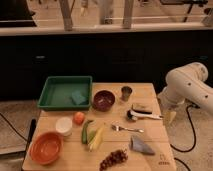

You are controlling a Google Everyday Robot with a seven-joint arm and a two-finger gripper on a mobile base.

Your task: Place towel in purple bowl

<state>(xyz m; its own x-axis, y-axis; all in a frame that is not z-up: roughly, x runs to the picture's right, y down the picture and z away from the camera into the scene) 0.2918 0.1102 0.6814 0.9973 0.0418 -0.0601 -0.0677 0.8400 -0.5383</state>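
Note:
A folded grey-blue towel (141, 145) lies on the wooden table near its front right corner. The dark purple bowl (104, 99) stands at the back middle of the table, to the right of the green tray. My white arm comes in from the right. My gripper (170, 117) points down just off the table's right edge, beside the brush. It is to the right of the bowl and behind the towel, touching neither.
A green tray (52, 96) at the back left holds a teal sponge (78, 97). Also on the table are a metal cup (126, 92), a brush (143, 114), a fork (127, 128), an orange (78, 117), a white cup (63, 125), an orange bowl (46, 147), corn (96, 138) and grapes (114, 159).

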